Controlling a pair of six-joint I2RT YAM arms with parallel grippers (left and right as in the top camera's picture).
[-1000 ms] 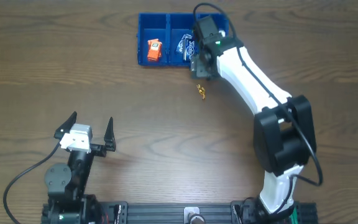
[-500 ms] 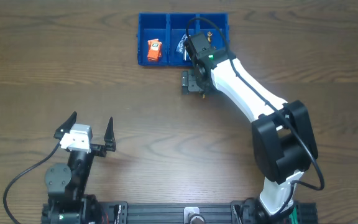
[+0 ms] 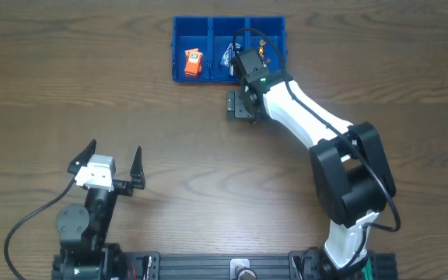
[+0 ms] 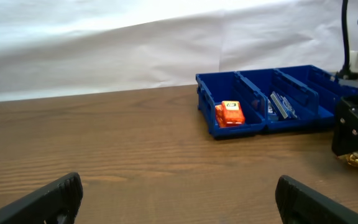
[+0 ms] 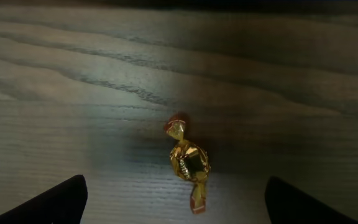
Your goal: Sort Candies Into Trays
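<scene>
Nearby, the left gripper (image 3: 115,149) sits by its base with its 2 fingers spread wide, unmoved from 1 second ago. Farther out, the right gripper (image 3: 243,106) has swung off the blue 3-compartment tray (image 3: 176,48) and down over the gold-wrapped candy (image 5: 188,163), which lies on the wooden table (image 3: 92,78) just in front of the tray. Its fingers stand apart, clear of the candy. Beyond, an orange candy (image 3: 193,62) lies in the tray's left compartment, a blue-silver candy (image 3: 229,56) in the middle.
</scene>
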